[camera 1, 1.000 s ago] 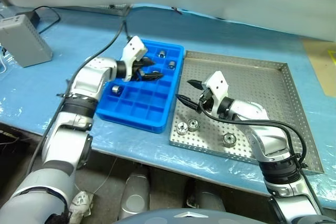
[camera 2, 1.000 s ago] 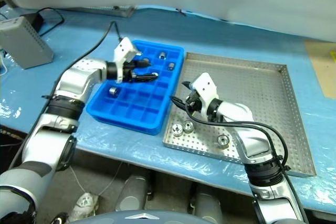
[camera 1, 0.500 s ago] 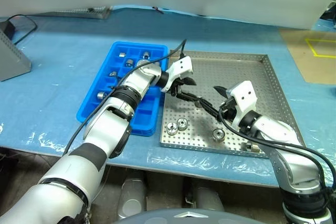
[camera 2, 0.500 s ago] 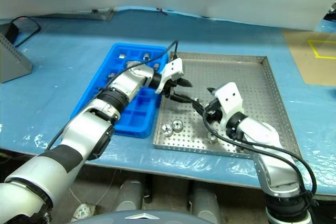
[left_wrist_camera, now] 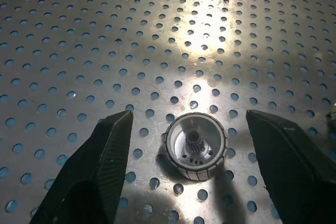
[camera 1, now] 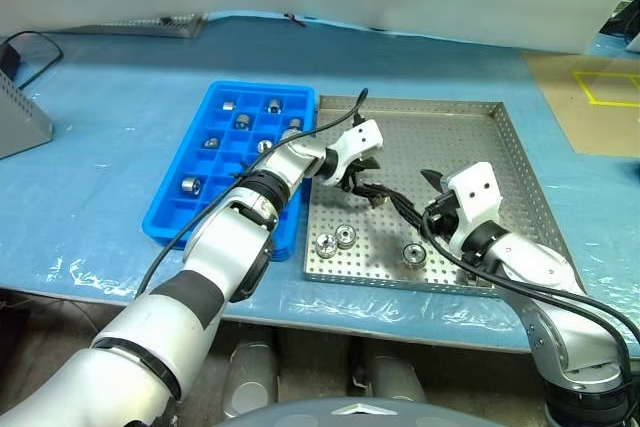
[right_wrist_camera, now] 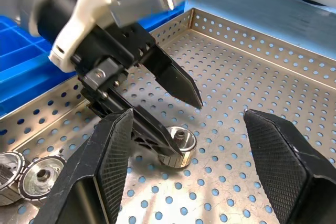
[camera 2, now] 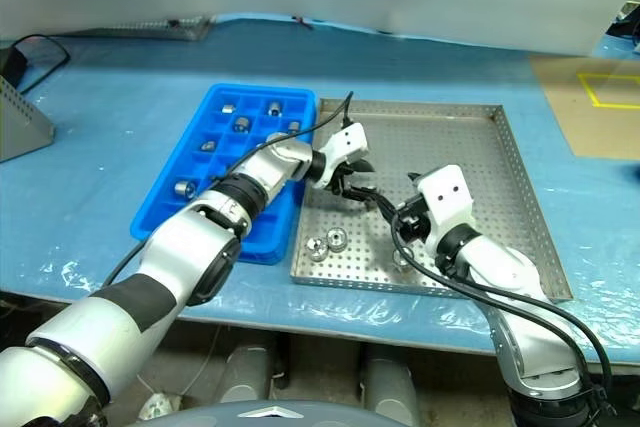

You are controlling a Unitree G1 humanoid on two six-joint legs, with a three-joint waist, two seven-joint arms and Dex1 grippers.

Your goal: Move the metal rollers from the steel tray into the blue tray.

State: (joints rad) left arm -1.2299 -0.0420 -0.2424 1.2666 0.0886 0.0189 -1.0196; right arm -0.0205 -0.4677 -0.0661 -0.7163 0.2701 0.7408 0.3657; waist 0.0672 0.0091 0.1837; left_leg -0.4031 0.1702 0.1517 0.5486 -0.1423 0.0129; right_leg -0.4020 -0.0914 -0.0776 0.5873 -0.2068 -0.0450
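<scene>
Left wrist view: left gripper open astride a roller, seemingly untouched.

Head stereo pair looks forward and down from above the near edge of the tabletop, taking in the blue tray and the steel tray whole. Left wrist cam sits very close over the steel tray's perforated floor, facing one roller between its own tool's fingers. Right wrist cam sits low over the same floor, facing the left gripper. Both wrist views share that roller.
</scene>
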